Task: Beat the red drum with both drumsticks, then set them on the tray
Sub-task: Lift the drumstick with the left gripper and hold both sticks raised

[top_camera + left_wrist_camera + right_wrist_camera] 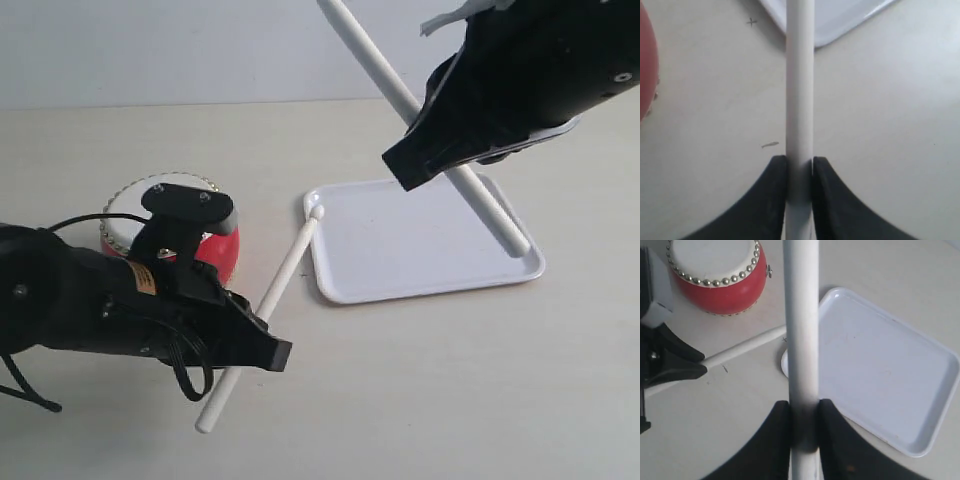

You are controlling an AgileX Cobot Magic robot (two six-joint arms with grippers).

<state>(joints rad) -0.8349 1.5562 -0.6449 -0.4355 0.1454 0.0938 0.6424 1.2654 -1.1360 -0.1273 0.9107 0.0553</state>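
On the left side of the table (450,390), my left claw (800,165) is clamped on one drumstick (800,75) — both black jaws press flat against its pale shaft, with no gap showing, and the grip sits toward the stick's lower end. From there the stick slants low across the bare tabletop. Its small rounded tip lies right at the left edge of the tray (420,250), as the outside camera sees it; I cannot tell whether the tip touches the rim or only stops beside it.

Just beyond that claw stands the red drum (715,275), upright on the table, skin side up, its ring of silver studs showing. It is apart from the tray, and the stick I hold on that side runs between the two.

My right claw (804,407) hangs above the tray, closed the same way on the second drumstick (372,55). That stick tilts steeply — its upper end leaves the picture, and its lower end hangs in the air, seen in front of the tray, close to the right rim.
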